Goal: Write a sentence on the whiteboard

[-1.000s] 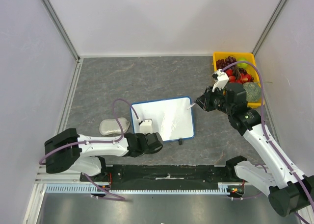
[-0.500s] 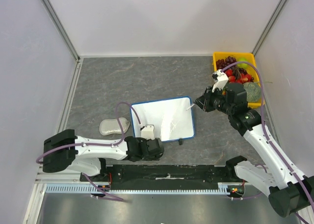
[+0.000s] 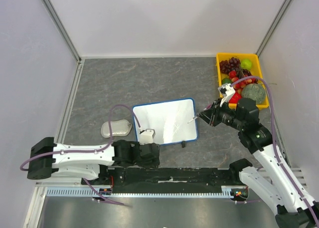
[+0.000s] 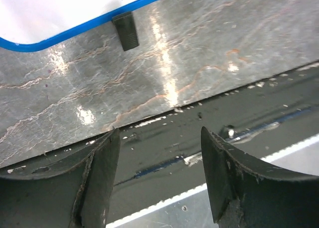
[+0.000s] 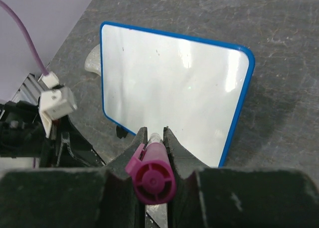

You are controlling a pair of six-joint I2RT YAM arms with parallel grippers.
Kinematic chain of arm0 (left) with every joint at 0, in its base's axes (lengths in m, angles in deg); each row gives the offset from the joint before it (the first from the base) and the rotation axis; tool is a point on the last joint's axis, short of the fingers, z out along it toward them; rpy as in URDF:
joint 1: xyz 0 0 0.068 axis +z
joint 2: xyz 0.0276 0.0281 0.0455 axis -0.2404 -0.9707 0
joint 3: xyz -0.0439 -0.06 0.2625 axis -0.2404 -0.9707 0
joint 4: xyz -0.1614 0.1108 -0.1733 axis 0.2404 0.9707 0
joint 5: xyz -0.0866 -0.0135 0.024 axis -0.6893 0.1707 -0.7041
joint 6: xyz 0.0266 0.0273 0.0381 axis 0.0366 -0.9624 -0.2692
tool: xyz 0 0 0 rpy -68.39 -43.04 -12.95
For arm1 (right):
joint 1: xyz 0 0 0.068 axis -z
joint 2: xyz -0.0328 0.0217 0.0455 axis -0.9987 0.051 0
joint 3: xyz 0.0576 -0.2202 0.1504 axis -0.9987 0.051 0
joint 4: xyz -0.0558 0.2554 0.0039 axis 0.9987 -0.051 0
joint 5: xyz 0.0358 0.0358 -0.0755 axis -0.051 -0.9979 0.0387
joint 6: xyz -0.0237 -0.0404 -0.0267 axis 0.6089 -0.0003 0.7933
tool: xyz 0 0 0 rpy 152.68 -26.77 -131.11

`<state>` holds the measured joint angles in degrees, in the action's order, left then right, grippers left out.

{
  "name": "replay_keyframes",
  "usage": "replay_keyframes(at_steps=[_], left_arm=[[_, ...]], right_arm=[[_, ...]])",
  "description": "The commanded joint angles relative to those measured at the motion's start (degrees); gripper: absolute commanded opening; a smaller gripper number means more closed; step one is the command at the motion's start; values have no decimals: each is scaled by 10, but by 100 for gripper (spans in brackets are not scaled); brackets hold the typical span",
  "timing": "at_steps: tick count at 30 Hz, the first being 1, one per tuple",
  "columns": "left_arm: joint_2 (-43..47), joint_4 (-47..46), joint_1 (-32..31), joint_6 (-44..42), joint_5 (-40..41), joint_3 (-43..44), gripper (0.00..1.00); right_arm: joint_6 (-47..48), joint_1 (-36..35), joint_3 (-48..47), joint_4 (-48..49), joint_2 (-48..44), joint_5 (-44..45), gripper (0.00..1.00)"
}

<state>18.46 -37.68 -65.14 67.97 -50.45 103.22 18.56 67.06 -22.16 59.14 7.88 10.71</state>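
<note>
The whiteboard [image 3: 164, 119], white with a blue rim, lies flat in the middle of the table; the right wrist view also shows the whiteboard [image 5: 169, 83]. The sentence is out of view: the board's face shows only glare and faint streaks. My right gripper [image 3: 208, 115] hovers at the board's right edge, shut on a magenta marker [image 5: 150, 175] whose tip [image 3: 192, 120] points at the board. My left gripper [image 3: 152, 149] sits low by the board's near-left corner, off the board. Its jaws [image 4: 159, 133] stand open with nothing between them.
A pale grey eraser pad [image 3: 115, 128] lies left of the board. A yellow bin [image 3: 237, 55] of fruit stands at the back right, behind the right arm. The black base rail [image 4: 164, 158] runs along the table's near edge under the left gripper.
The left gripper opened and drew back from the board's near-left corner toward the table's near edge. The right gripper shifted slightly nearer with the marker.
</note>
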Motion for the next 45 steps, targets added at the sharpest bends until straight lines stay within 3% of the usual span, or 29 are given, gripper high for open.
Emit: replay_keyframes(at_steps=[1, 12, 25, 30, 34, 38, 45], left_arm=[[81, -7, -5, -36, 23, 13, 71], [222, -110, -4, -85, 11, -63, 72], [245, -149, 11, -181, -26, -52, 93], [207, -189, 82, -224, -134, -37, 94], [172, -202, 124, -262, -170, 1, 95], [123, -238, 229, -300, -286, 26, 95], [63, -258, 391, -357, -386, 67, 94]], right_arm=[[-6, 1, 46, 11, -46, -34, 0], [-4, 1, 100, 13, -96, -30, 0], [-43, 1, 118, 29, -111, -4, 0], [-54, 2, 118, 32, -111, 2, 0], [-45, 1, 115, 38, -96, 1, 0], [-32, 1, 111, 58, -77, -9, 0], [-3, 1, 94, 79, -53, -4, 0]])
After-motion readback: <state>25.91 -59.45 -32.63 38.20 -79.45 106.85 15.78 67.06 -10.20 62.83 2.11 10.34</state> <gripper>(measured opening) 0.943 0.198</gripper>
